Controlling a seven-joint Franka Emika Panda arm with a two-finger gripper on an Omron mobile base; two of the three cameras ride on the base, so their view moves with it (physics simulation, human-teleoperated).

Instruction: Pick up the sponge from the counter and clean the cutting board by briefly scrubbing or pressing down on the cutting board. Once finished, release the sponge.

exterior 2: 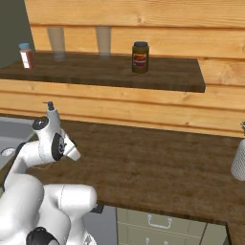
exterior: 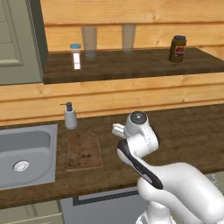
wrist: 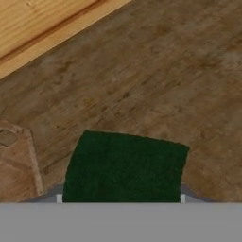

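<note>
sponge: dark green face up, pinched in the gripper
table: below the gripper
cutting board: just left of the gripper

arm bent low, gripper clamped tight

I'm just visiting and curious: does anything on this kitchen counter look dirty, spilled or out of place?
Only the cutting board stands out: its wood is speckled with dark stains. It lies flat on the counter beside the sink. The soap dispenser stands upright; nothing looks spilled.
</note>
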